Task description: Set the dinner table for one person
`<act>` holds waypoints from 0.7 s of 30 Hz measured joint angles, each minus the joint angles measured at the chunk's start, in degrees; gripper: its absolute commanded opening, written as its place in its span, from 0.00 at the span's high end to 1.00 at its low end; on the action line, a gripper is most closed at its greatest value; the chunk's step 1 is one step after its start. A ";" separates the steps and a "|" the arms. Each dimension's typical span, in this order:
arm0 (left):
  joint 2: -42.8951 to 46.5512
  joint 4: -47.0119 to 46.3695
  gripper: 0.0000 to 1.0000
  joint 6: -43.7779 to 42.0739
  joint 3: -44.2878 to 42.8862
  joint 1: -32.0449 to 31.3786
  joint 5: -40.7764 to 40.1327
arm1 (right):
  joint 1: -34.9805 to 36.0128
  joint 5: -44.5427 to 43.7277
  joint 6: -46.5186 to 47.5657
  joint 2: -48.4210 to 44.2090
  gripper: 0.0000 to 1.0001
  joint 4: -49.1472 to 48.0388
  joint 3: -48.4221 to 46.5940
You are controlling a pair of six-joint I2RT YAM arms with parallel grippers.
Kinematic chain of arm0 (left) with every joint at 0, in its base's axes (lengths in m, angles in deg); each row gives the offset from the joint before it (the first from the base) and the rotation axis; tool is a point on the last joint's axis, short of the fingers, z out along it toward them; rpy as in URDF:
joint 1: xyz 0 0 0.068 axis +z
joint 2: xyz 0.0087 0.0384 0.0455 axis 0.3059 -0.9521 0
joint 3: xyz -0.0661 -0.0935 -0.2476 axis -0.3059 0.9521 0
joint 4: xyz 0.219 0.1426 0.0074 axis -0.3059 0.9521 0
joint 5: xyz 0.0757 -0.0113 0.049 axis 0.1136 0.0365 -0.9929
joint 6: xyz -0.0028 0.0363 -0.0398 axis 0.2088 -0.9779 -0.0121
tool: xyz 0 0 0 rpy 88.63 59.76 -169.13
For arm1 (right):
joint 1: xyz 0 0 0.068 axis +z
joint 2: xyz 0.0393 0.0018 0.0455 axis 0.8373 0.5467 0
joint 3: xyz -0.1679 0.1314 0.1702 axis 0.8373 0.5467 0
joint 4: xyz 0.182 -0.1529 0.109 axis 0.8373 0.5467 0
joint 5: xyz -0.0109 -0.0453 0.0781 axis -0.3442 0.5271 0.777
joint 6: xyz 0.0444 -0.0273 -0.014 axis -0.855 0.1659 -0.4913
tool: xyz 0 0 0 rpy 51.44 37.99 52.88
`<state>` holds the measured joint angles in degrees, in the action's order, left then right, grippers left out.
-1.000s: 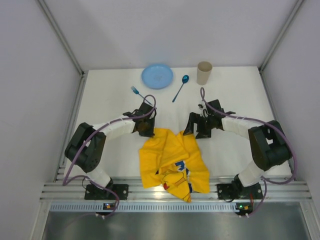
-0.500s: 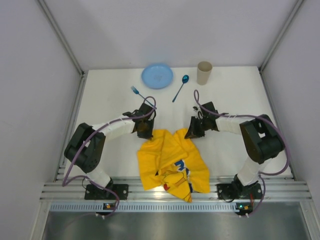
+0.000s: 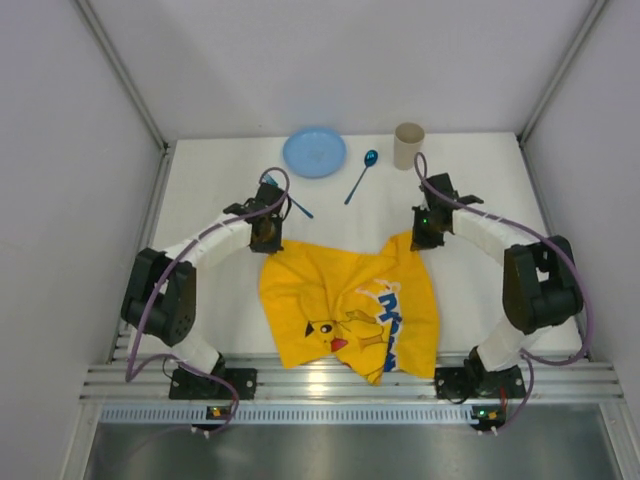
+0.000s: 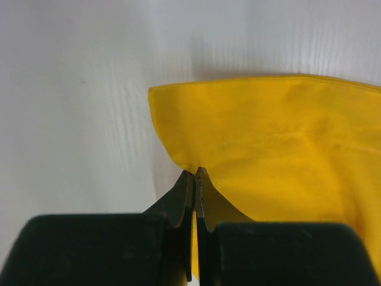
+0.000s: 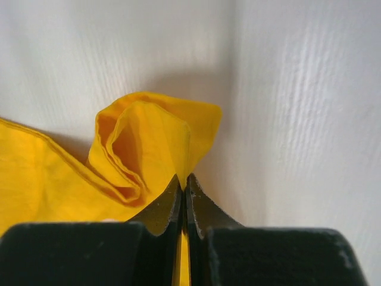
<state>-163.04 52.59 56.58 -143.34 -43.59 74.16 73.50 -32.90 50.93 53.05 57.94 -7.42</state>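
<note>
**Top external view.** The large white rectangular tabletop [image 3: 205, 200] fills the work cell. Its silver aluminium rail [image 3: 330, 382] runs along the near edge, by the arm bases. The yellow printed cloth mat [image 3: 345, 310] lies on the near half, between the arms. The left gripper [image 3: 266, 238] is at the mat's far-left corner and the right gripper [image 3: 421, 238] at its far-right corner. Along the far edge stand a round blue plate [image 3: 314, 152], a blue spoon [image 3: 360, 176] and a beige cup [image 3: 408, 146]. A blue fork [image 3: 297, 207] lies partly under the left wrist.

**Left wrist view.** The left gripper [image 4: 194, 179] is closed, pinching the mat's [image 4: 280, 137] hem just beside the corner. The corner is held just off the tabletop.

**Right wrist view.** The right gripper [image 5: 184, 182] is likewise closed on the mat [image 5: 143, 143]. Here the corner is rolled into a loose fold.

**Change from the earlier pictures.**
- One second ago the mat was a narrow bunched heap and the grippers sat close together.
- Both grippers have since moved apart and away from the bases.
- The mat is now drawn wide, with its print exposed.
- The plate, spoon and cup have not moved.

**Assessment.** The spreading step appears nearly complete. The lower right area remains creased. The dishes are not yet placed.
</note>
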 measured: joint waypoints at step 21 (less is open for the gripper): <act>-15.21 0.90 0.97 -9.01 -17.57 6.95 -6.40 | -5.29 -15.87 -1.07 21.42 0.97 12.41 -28.79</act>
<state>-178.25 53.49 47.57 -160.91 -36.64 67.75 68.21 -48.76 49.85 74.47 70.35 -36.20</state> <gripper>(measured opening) 0.019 0.010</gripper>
